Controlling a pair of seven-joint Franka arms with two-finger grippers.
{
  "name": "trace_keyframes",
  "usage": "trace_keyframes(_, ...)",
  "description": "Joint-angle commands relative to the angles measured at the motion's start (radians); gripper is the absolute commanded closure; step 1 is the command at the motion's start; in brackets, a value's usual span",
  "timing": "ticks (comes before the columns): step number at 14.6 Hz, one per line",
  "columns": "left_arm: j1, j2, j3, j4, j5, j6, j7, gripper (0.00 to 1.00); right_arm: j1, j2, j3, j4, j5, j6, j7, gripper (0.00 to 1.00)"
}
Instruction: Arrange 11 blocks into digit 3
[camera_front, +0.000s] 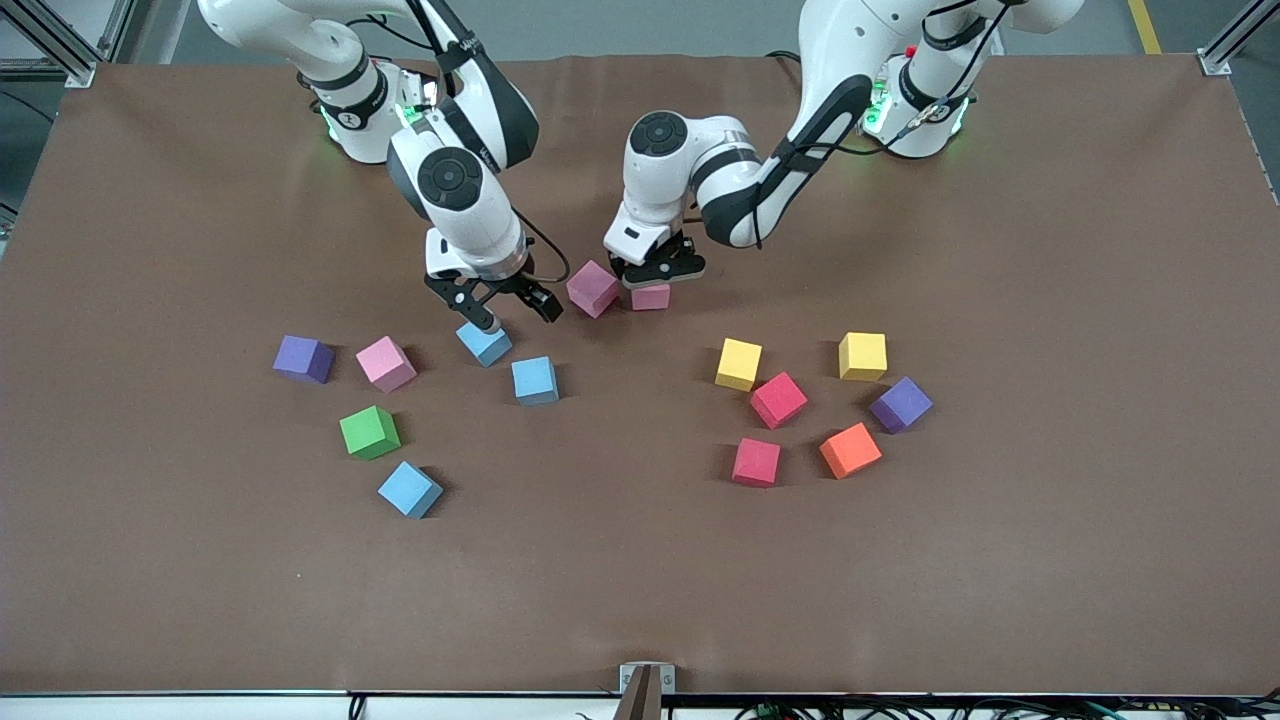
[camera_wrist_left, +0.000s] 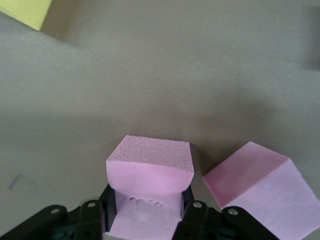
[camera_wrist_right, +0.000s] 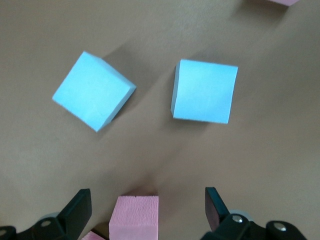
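Two pink blocks sit close: left gripper (camera_front: 655, 272) squeezes one pink block (camera_front: 651, 296), almost touching the other (camera_front: 592, 288). It may bump it. Right gripper (camera_front: 508, 305), fingers wide, hovers above a blue block (camera_front: 484, 343).

A brown mat (camera_front: 640, 580) covers the worktop, lying slightly wrinkled along its edge near the bases. Aluminium frame posts (camera_front: 1228, 45) stand at the corners there. A small metal bracket (camera_front: 646, 680) sits at the middle of the edge nearest the front camera, with dark cables (camera_front: 1000, 710) running below it.
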Motion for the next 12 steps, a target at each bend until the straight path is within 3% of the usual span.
trace_keyframes(1,-0.014,0.080,0.004,0.100,0.024,-0.056,0.007,0.73,-0.078,-0.029,0.005,-0.031,0.026,0.011,-0.089,0.00)
trace_keyframes(5,-0.027,0.117,0.002,0.158,0.024,-0.102,0.017,0.73,-0.151,-0.027,0.005,-0.033,0.026,0.001,-0.188,0.00)
trace_keyframes(12,-0.039,0.147,0.004,0.222,0.014,-0.103,0.020,0.73,-0.155,-0.024,0.003,-0.033,0.026,0.006,-0.194,0.00)
